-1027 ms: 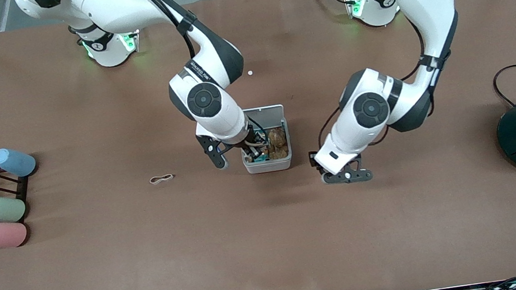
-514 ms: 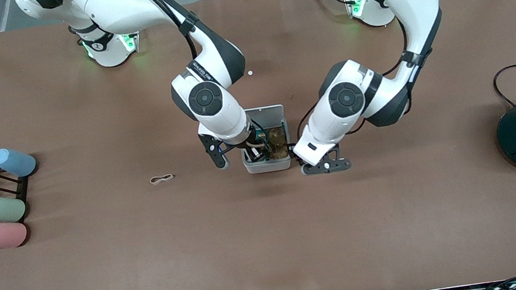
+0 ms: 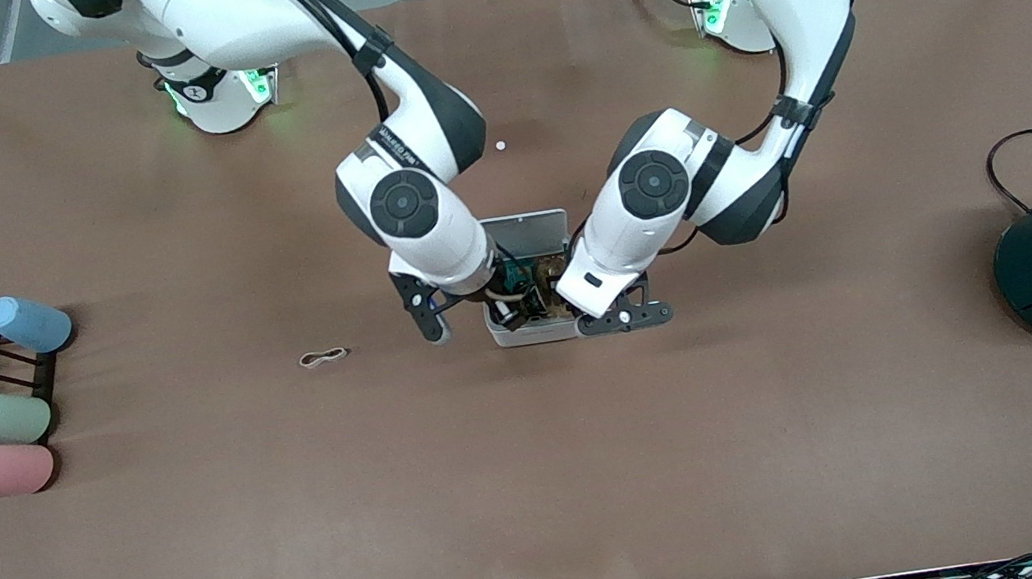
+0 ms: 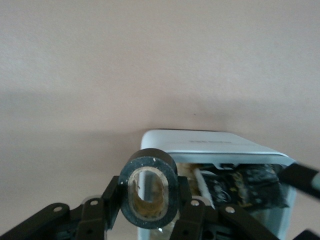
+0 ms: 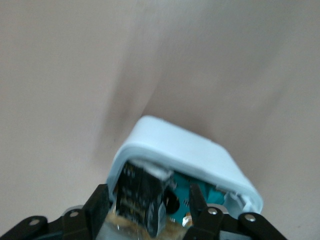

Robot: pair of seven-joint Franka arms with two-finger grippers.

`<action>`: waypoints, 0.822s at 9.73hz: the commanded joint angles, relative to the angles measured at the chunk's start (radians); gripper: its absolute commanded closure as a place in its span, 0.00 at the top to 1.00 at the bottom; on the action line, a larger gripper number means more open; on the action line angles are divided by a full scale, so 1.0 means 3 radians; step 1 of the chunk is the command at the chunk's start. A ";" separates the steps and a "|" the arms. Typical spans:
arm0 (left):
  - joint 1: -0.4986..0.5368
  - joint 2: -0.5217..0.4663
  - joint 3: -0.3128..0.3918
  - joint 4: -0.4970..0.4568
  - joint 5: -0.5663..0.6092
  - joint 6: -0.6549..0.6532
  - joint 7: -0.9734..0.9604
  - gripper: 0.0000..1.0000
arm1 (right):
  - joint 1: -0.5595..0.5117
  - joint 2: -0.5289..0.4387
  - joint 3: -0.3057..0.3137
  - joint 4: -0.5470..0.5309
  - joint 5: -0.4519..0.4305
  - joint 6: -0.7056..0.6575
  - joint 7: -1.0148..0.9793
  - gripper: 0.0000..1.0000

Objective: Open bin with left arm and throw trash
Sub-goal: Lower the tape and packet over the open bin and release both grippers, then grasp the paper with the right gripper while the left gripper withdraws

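Left gripper (image 4: 150,202): clamped on the black tape ring (image 4: 131,165), ring upright between the pads, hole facing the wrist camera. Sits low, at the white bin's (image 3: 532,333) corner toward the left arm's end of the table, not yet over the open mouth.

Right gripper (image 5: 147,205): over the bin's mouth, jaws apart. Dark printed packet (image 5: 137,195) between them with a gap showing on one side, so apparently loose rather than pinched. Cannot tell whether it already rests on the contents.

Bin: mid-table, hinged lid (image 3: 525,230) standing open on the edge farther from the front camera. Brown and teal clutter inside, fairly full.

Rubber band (image 3: 324,357): flat on the table, toward the right arm's end, well apart from the bin.

Step in hand, as judged: packet drop by the right arm, tape ring next.

Notes for doing it well:
- Two grippers at one small opening. Clear the right gripper straight up before bringing the left one in.
- Carry the ring over the middle of the mouth, not the rim. Round shape likely to roll off an edge.
- Release low. Heaped contents may bounce it out.
- Keep clear of the raised lid. A nudge could tip it shut or slide the light bin.
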State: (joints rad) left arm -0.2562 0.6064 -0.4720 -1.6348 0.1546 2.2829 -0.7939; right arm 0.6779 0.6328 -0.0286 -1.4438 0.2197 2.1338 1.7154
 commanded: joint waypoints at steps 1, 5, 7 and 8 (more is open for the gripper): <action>-0.0102 -0.0027 0.0003 0.0024 0.0021 -0.0037 -0.0155 0.03 | -0.0315 -0.0191 0.0029 -0.0014 0.0071 -0.0412 -0.0215 0.70; -0.0123 0.0029 0.0014 0.0019 0.0276 -0.0032 -0.0181 1.00 | -0.0959 -0.0243 0.0003 -0.0442 0.0004 -0.0931 -0.1292 0.70; -0.0006 -0.0011 0.0024 0.0024 0.0292 -0.0042 -0.0070 1.00 | -0.1159 -0.0309 0.0008 -0.0830 -0.0113 -0.0626 -0.1387 0.72; 0.0117 -0.0083 0.0019 0.0024 0.0298 -0.0082 0.0017 1.00 | -0.1180 -0.0325 0.0003 -0.1030 -0.0119 -0.0351 -0.1382 0.78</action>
State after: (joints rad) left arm -0.2593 0.6111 -0.4632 -1.6296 0.2252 2.2818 -0.8157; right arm 0.3330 0.5861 -0.0423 -1.6401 0.2063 1.9451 1.3030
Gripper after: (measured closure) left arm 0.013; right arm 0.273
